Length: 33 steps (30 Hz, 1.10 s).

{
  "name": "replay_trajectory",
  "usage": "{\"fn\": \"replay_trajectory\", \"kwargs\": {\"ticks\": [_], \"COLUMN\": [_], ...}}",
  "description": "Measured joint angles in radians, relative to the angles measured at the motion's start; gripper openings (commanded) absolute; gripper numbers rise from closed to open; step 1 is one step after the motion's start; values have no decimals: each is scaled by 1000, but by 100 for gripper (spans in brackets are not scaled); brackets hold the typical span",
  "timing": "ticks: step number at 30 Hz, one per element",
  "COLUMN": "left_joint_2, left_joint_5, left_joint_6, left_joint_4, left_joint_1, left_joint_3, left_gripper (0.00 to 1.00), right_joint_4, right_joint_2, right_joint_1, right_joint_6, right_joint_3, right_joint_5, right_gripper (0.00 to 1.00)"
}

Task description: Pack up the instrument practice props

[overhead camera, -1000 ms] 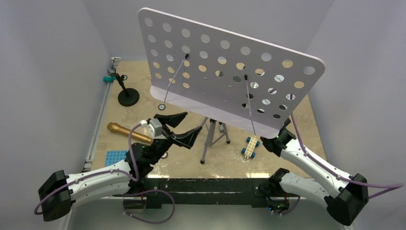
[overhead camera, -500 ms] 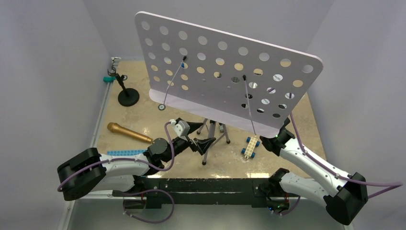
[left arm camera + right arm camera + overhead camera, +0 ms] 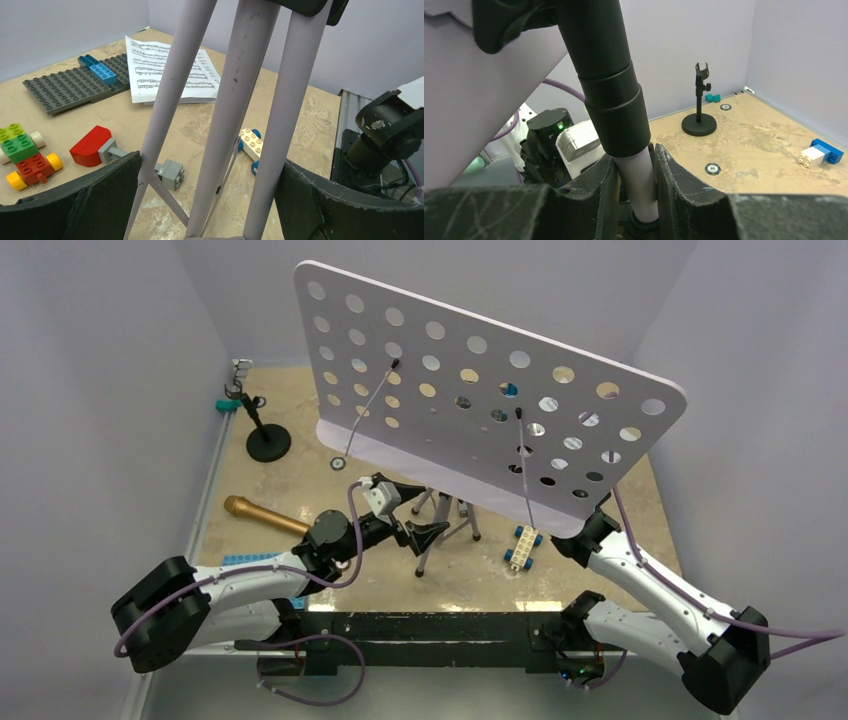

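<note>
Tabletop's [image 3: 290, 485] near edge: stiff, likely top-heavy music stand [image 3: 470, 410], right gripper [image 3: 636, 175] rightly clamping its pole [image 3: 640, 187], left gripper [image 3: 210, 200] agape round its legs [image 3: 175, 90].

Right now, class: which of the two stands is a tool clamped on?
The lavender music stand: the right tool grips its post. The small black mic stand stands untouched.

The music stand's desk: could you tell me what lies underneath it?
Its tripod legs, with sheet-music pages and a grey baseplate on the table beyond. From above, the desk hides both.
</note>
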Motion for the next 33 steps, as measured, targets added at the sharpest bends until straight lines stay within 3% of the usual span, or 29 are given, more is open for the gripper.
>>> {"fn": "replay_trajectory", "kwargs": {"ticks": [6,12,23,33], "left_joint_2": [-23,-29,-299,-124], "left_joint_5": [134,176,172,261], "left_joint_6": [-2,-7,-33,-79], "left_joint_4": [-65,-66,-303,-259], "left_joint_1": [55,68,77,83], "left_joint_3": [19,23,53,63], "left_gripper": [100,100,100,100], "right_joint_4": [-13,-15,-21,-48], "right_joint_2": [-9,-9,-10,15], "right_joint_1": [0,-4,-5,-30], "right_joint_6": [10,24,44,158], "right_joint_3": [0,0,2,38], "right_joint_5": [-24,-27,-81,-143], "right_gripper": [0,0,0,0]}}
